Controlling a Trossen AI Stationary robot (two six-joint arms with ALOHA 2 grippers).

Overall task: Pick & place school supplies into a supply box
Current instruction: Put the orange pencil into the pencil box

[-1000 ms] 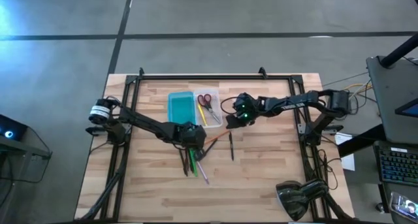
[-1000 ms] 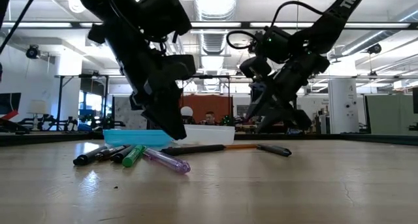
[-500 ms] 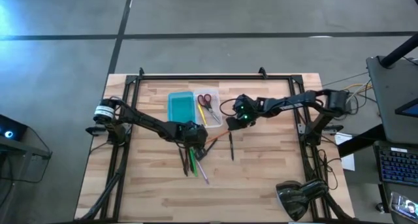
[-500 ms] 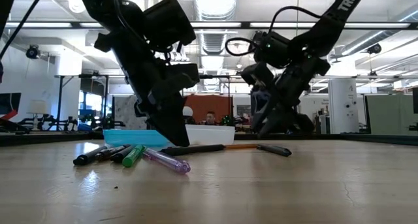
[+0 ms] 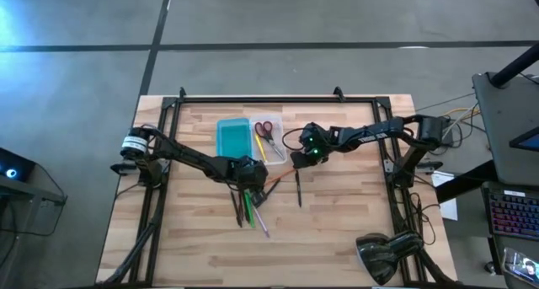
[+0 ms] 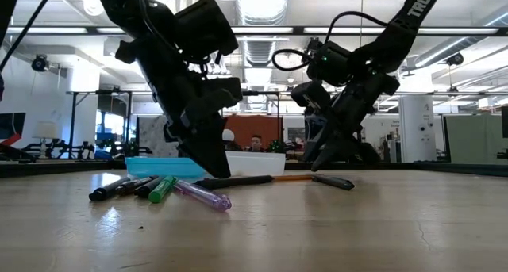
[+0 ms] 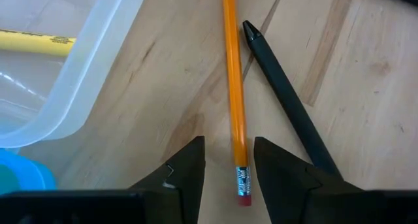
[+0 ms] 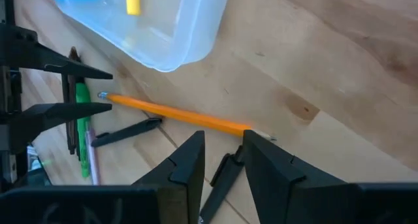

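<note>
The worktop (image 5: pixel 354 213) is pale wood planks. The box (image 5: pixel 248 140) lies near its far edge: a bumpy teal lid half and a clear tray half that holds scissors (image 5: pixel 268 135) and a yellow pencil (image 7: pixel 36 41). I judge the step is picking the orange pencil (image 7: pixel 233 93), a thin hexagonal stick in the middle. The left gripper (image 7: pixel 228 160) is spread around its eraser end; next it must close. The right gripper (image 8: pixel 220 160) is spread above the tip

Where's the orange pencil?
The orange pencil lies on the table just in front of the clear tray, beside a black pen, between both end effectors.
</note>
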